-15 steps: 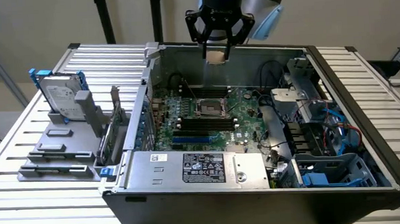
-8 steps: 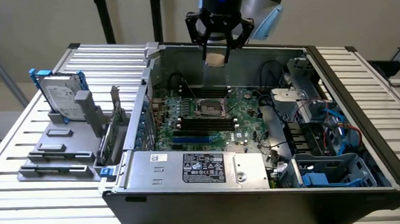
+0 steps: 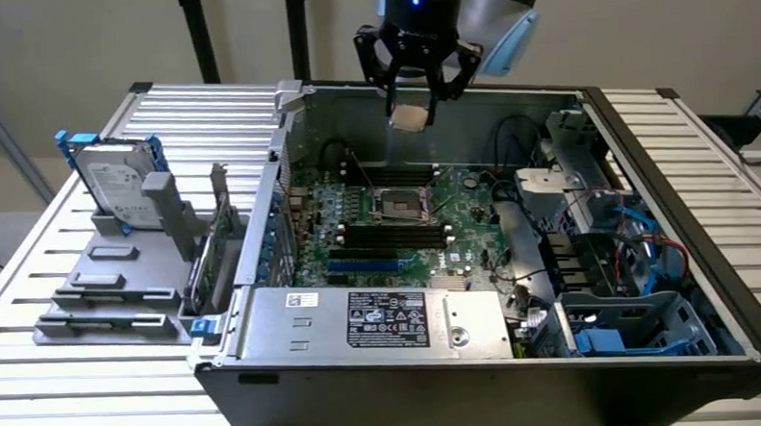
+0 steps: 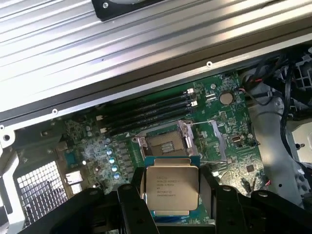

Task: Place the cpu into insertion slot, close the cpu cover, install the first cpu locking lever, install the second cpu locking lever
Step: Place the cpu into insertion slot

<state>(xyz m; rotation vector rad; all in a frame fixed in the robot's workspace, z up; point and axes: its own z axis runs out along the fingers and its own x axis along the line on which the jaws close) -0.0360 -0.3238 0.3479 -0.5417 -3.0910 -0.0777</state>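
Note:
My gripper (image 3: 412, 98) hangs above the motherboard in the open computer case, shut on the cpu (image 3: 409, 117), a small pale square chip. In the wrist view the cpu (image 4: 170, 187) shows its silvery-beige printed face, clamped at both sides between the black fingers (image 4: 132, 197) of the gripper (image 4: 170, 197). The insertion slot (image 3: 398, 204) is a dark square socket with a grey rim amid the green motherboard, lower than the chip and apart from it. In the wrist view the insertion slot (image 4: 165, 145) lies bare, and the cpu cover (image 4: 217, 140) appears swung open beside it.
Long black memory slots (image 3: 388, 238) run beside the socket. A silver power supply (image 3: 373, 319) fills the case's near side, and cables and drive cages (image 3: 613, 251) crowd the exterior view's right. A hard drive (image 3: 113, 181) stands on the slatted table at the exterior view's left.

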